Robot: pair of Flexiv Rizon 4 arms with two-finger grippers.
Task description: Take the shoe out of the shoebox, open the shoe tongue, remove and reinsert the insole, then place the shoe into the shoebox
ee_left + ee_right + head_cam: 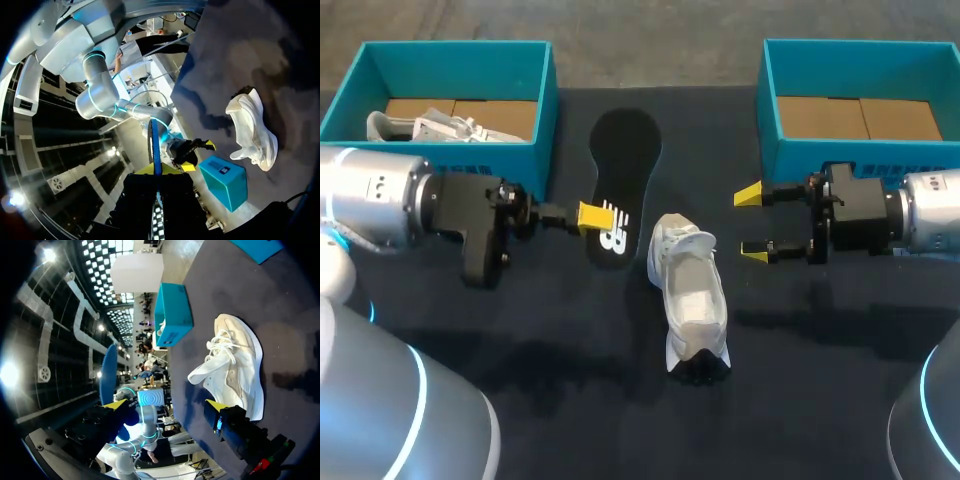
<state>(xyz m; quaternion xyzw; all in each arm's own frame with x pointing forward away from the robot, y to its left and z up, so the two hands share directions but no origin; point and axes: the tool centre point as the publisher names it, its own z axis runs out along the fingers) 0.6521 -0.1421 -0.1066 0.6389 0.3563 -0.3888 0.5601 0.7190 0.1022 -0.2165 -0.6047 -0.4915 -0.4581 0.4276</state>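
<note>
Dead centre of the desk (pixel 550 400), the white shoe (pixel 692 300) lies loose, long axis approx 12-to-6, laces & tongue up toward 12, dark end at 6. Both my end effectors are apart from it.

At the shoe's 11 o'clock: the black insole (pixel 625 150), out of the shoe. It's pinched in my left end effector (pixel 592 216), yellow tips clamped from two sides on its lower part by the white print, arm coming in from 9. L wrist cam agrees: the insole shows edge-on between my fingers, running straight ahead of them.

Right end effector (pixel 753 224) hangs at the shoe's 2 o'clock, arm in from 3, fingers spread wide w/ nothing between them. R wrist cam puts the shoe ahead of it, out past one finger.

Left shoebox (pixel 460 68) sits at 10 o'clock on the desk, w/ a second shoe (pixel 430 127) inside toward its 6 o'clock side. Right shoebox (pixel 860 68) sits at 2 o'clock, just behind my right end effector, brown cardboard floor showing.
</note>
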